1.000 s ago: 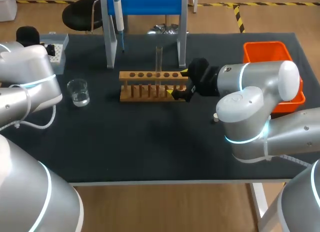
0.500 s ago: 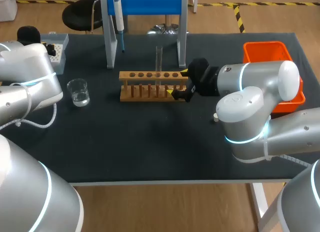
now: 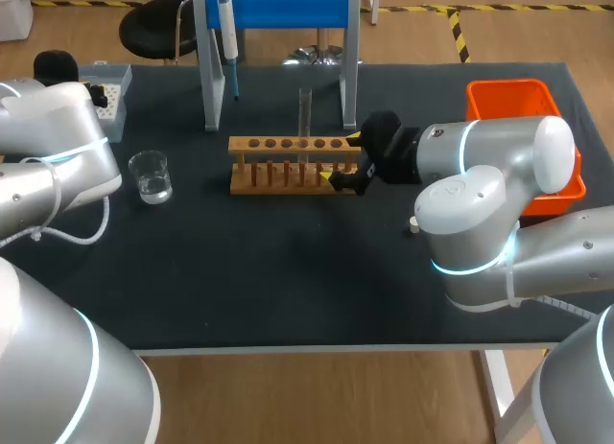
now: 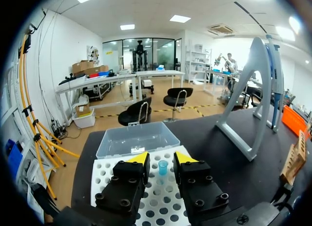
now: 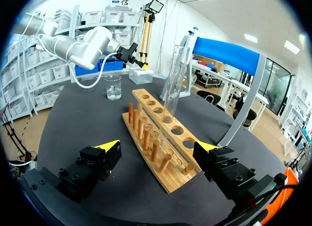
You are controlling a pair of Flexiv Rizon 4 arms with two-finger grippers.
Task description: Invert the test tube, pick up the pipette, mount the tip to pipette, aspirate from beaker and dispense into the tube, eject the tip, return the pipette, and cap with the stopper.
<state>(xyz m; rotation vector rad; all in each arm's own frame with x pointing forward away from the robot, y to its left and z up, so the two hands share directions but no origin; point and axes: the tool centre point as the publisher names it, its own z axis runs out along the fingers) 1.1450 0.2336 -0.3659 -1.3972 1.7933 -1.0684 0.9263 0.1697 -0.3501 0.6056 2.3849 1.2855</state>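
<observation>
Tube (image 3: 305, 108) upright in rack (image 3: 240, 143) for filling | right jaws spread, flanking rack | left jaws spread over tip box (image 4: 105, 179)

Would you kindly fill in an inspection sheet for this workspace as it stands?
Surface: dark table, no spill seen.
Job's things: test tube upright in wooden rack; pipette hanging on stand; beaker holding clear liquid; tip box with one blue tip.
Clutter: orange bin at right edge.
Grippers: left gripper open above tip box; right gripper open at rack's end.
Cables: white cable beside left arm.
Surroundings: black chairs, shelves, other tables and floor tape seen.
</observation>
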